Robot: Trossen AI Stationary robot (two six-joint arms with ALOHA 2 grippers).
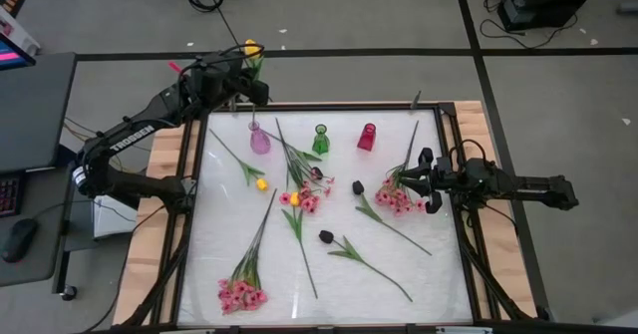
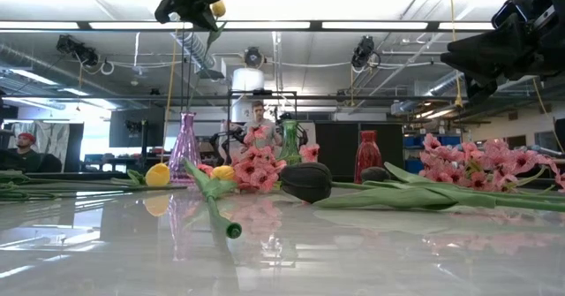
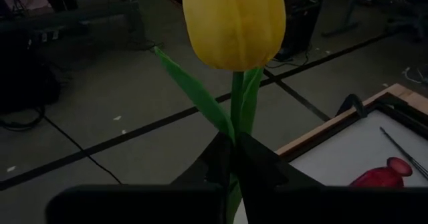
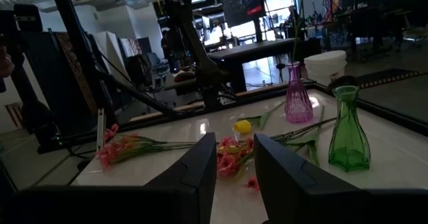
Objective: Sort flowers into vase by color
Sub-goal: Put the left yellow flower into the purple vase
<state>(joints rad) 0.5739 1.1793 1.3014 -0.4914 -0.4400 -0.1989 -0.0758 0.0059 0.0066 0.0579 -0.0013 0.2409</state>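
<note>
My left gripper (image 3: 234, 158) is pinched tight on the green stem of a yellow tulip (image 3: 233, 23), held up in the air just past the far left corner of the table (image 1: 329, 274), close above and behind the purple vase (image 1: 259, 139). The bloom stands upright over my fingers (image 3: 264, 164) (one long leaf slants off to the side).

My right gripper (image 4: 233, 162) hangs by the right edge of the table, its fingers a narrow gap apart and holding nothing, well above a spray of pink blossoms (image 1: 399, 196) whose stem runs toward the far edge.

Along the far edge stand three vases in a row: purple, then the green vase (image 1: 320, 141), then the red vase (image 1: 367, 138).

The rest of the flowers lie flat on the table. A second yellow tulip (image 1: 261, 183) lies near the purple vase, with another pink cluster (image 1: 302, 198) close by at the middle. Two dark tulips (image 1: 357, 187) (image 1: 326, 236) lie toward the middle, their stems pointing to the right and near edges. One more pink spray (image 1: 242, 294) rests at the near left corner.
</note>
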